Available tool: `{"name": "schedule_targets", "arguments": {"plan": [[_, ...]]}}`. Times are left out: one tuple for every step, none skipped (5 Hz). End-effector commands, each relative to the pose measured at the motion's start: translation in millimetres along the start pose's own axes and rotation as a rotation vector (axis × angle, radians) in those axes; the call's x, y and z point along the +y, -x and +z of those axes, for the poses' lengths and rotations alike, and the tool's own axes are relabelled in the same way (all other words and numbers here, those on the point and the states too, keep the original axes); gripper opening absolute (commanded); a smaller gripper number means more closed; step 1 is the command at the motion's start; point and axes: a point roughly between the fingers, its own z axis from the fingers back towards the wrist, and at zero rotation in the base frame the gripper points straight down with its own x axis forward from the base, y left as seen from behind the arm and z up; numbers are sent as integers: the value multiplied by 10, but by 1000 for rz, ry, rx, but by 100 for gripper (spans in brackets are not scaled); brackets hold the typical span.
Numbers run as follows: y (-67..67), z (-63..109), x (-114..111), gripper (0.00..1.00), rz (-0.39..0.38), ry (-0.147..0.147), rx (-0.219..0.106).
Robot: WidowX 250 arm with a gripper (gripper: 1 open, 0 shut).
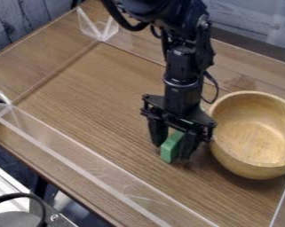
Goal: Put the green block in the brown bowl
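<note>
In the single camera view, the black robot arm (180,53) reaches down from the top of the picture, its gripper (176,146) pointing straight at the wooden tabletop (85,97). The green block (170,147) sits between the gripper's black fingers (156,135), lying lengthwise on or just above the tabletop. Whether the fingers clamp the green block or merely flank it, I cannot tell. The brown bowl (254,135) rests on the tabletop at the block's 3 o'clock, just beside the gripper, its hollow facing up. A clear low wall (61,146) borders the tabletop along its near and left edges.
</note>
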Motion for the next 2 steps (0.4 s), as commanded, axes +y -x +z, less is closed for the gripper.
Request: {"name": "schedule_targets", "arguments": {"plan": [[-109,145,-31,0,-5,5,-56],[-113,247,-51,0,-5,8,-66]]}}
